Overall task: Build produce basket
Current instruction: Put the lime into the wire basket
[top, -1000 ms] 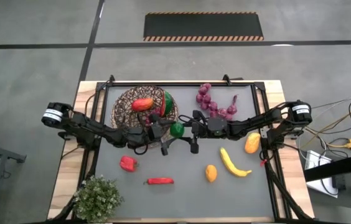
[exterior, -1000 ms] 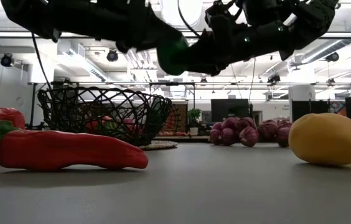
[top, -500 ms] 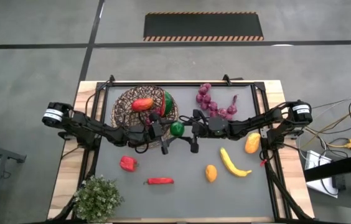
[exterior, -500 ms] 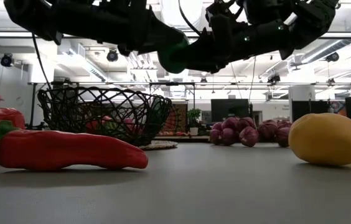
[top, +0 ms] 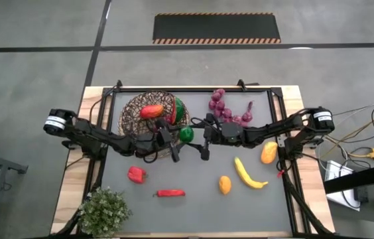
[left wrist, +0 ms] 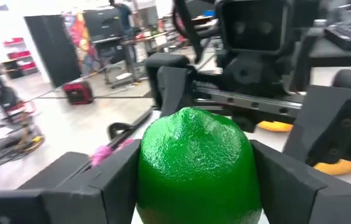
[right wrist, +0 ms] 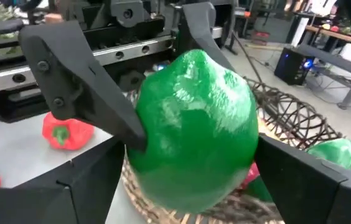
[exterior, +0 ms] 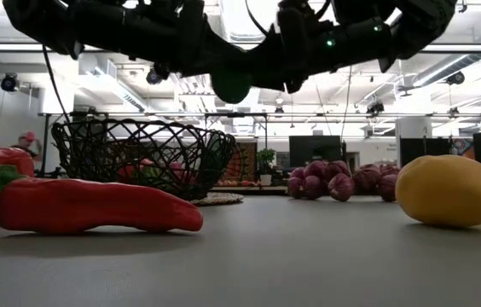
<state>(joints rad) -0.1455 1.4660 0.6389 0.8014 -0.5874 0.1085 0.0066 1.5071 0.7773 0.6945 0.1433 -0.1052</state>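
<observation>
The green fruit [top: 186, 134] hangs in the air between the two claws, raised clear of the tabletop [top: 193, 206] and just beside the near rim of the basket [top: 148, 114], on the side toward the table's middle. The left claw [top: 176, 143] reaches in from the basket side and, in its own wrist view, has a finger pressed against each flank of the fruit [left wrist: 194, 168], so it appears to carry the load. The right claw [top: 203, 142] faces it from the opposite side; its fingers [right wrist: 94, 106] stand spread wide around the fruit [right wrist: 191, 134] and look to have let go, though contact on the hidden side cannot be ruled out. The relation that governs the coming move is that the basket lies directly behind the left claw, toward the left arm's own base, while the right arm would have to reach across the fruit to get there. The left arm is therefore the nearer carrier. The basket already holds a red piece [top: 150, 111] and a watermelon slice [top: 177, 108]; the remaining produce, apart from the green fruit, lies on the tabletop.
</observation>
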